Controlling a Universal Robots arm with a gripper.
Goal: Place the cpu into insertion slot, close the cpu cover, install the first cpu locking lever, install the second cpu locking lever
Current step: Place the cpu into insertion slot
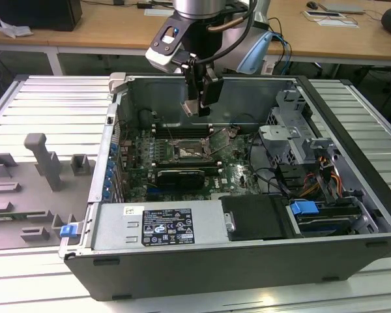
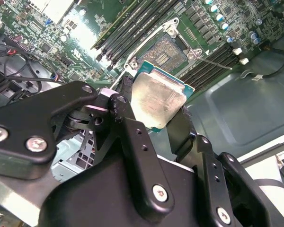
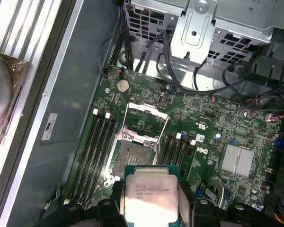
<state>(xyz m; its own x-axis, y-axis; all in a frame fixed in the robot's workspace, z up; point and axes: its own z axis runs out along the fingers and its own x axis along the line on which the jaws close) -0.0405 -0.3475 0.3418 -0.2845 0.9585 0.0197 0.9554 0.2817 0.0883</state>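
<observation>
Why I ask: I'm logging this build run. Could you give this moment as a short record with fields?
end effector: shut on the cpu, raised above the motherboard
cpu: gripped by two opposite edges, metal top facing the wrist cameras, not yet seated
insertion slot: empty, pin field exposed
cpu cover: swung open, clear of the slot
computer case: lying on its side, side panel off
task progress: no step finished; chip in the grasp

The arm (image 1: 197, 12) pointed straight down, its gripper (image 1: 199, 109) poised above the insertion slot (image 1: 190, 151), both fingers (image 2: 132, 137) pressed against opposite edges of the cpu (image 2: 157, 97).
</observation>
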